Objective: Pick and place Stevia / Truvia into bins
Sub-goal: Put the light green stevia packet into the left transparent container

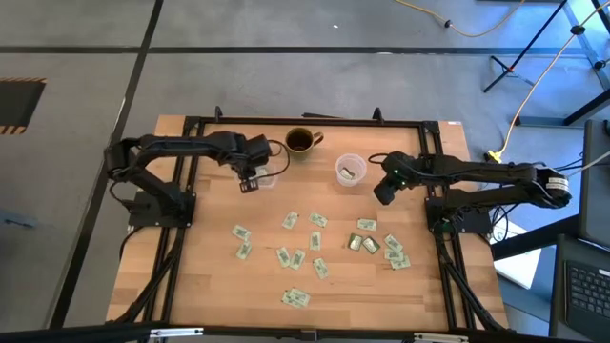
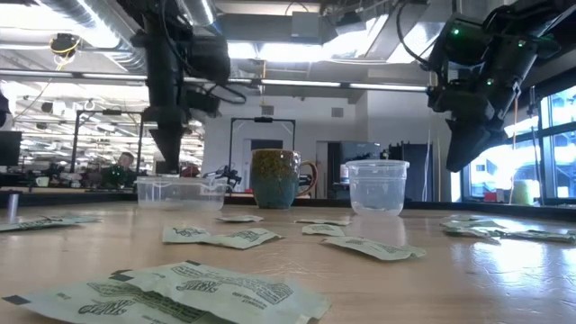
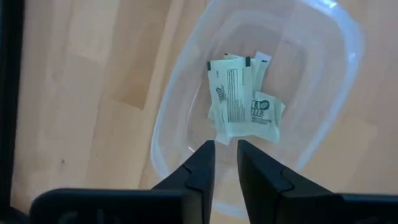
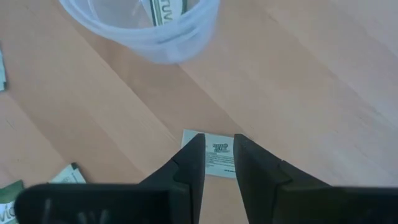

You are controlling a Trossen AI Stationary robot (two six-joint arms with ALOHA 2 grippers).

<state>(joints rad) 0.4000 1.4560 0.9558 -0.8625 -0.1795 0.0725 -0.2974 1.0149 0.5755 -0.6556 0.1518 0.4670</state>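
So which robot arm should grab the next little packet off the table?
Probably the left. The right gripper hangs beside the round cup, close to loose sachets, and its wrist view shows one sachet just beyond its fingertips. The left gripper hangs over the tub, farther from them, but it is the one on the move.

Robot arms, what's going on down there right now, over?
Left gripper over the tub, empty, narrowly open. Right gripper beside the cup, empty. Sachets mostly loose on table. Nothing blocking.
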